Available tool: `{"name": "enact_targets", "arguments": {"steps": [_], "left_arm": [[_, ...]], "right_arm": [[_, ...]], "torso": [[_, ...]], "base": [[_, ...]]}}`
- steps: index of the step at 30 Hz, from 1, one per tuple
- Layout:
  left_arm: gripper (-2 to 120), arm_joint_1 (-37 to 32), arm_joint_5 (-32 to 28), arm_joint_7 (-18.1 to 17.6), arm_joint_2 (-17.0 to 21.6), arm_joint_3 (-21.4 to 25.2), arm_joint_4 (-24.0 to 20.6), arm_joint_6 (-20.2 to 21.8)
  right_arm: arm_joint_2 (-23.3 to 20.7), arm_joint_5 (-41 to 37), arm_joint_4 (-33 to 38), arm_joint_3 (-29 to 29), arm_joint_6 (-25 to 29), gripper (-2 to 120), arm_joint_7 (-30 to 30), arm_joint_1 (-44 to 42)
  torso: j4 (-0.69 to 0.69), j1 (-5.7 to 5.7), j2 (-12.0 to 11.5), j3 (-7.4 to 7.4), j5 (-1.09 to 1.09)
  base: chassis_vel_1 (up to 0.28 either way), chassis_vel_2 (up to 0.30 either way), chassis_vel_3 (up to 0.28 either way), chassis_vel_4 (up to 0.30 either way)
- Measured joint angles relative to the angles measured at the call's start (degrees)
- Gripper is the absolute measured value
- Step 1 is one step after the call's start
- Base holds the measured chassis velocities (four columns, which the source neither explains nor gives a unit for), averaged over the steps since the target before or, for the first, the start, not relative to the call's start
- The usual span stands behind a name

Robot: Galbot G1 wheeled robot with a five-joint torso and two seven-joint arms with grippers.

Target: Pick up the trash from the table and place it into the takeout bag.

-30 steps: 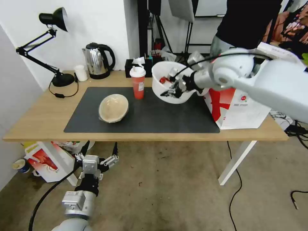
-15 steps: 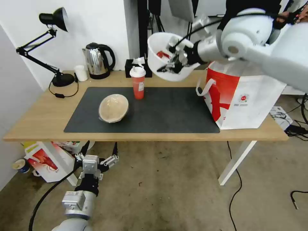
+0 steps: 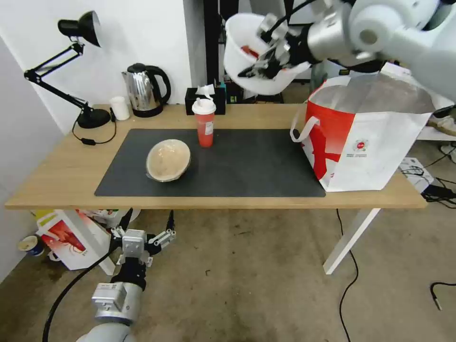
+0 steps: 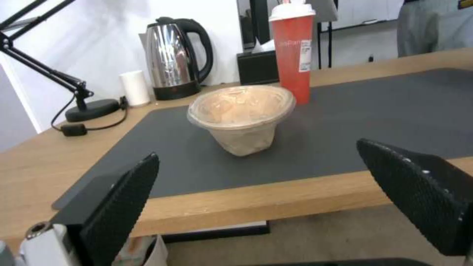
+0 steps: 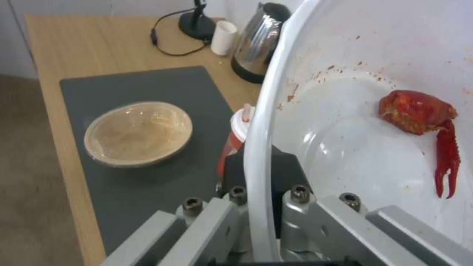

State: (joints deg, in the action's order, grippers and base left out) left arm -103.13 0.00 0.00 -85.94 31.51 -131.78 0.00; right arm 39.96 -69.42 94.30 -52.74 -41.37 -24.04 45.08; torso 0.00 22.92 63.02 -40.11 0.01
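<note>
While the right gripper (image 3: 266,64) pinches the white bowl (image 3: 247,57) at top, nothing is bagged.
Cup (image 3: 204,122) and beige bowl (image 3: 168,159) wait; left gripper (image 3: 142,228) hangs open.

White bowl (image 5: 374,122) rim beyond frame edges.

White bowl (image 3: 247,71) aloft, tilted — red cup (image 3: 204,122), beige bowl (image 3: 168,159) on mat

Table (image 3: 57,183): grey mat (image 3: 251,166), takeout bag (image 3: 375,142), kettle (image 3: 145,90), lamp (image 3: 78,71).
</note>
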Motion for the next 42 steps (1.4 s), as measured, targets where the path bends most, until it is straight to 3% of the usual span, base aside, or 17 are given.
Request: {"name": "enact_targets", "arguments": {"steps": [24, 36, 42], "left_arm": [[100, 0.0, 0.0, 0.0, 0.0, 0.0, 0.0, 0.0], [100, 0.0, 0.0, 0.0, 0.0, 0.0, 0.0, 0.0], [100, 0.0, 0.0, 0.0, 0.0, 0.0, 0.0, 0.0]], "right_arm": [[-14.5, 1.6, 1.5, -0.6, 0.0, 0, -2.6, -1.0], [-17.2, 3.8, -1.1, 2.7, 0.0, 0, -3.8, -5.0], [-18.7, 5.0, -0.9, 7.1, 0.0, 0, -4.3, -9.9]], "torso": [[0.00, 0.00, 0.0, 0.00, 0.00], [-0.01, 0.00, 0.0, 0.00, 0.00], [0.00, 0.00, 0.0, 0.00, 0.00]], "base": [[0.000, 0.000, 0.000, 0.000], [0.000, 0.000, 0.000, 0.000], [0.000, 0.000, 0.000, 0.000]]}}
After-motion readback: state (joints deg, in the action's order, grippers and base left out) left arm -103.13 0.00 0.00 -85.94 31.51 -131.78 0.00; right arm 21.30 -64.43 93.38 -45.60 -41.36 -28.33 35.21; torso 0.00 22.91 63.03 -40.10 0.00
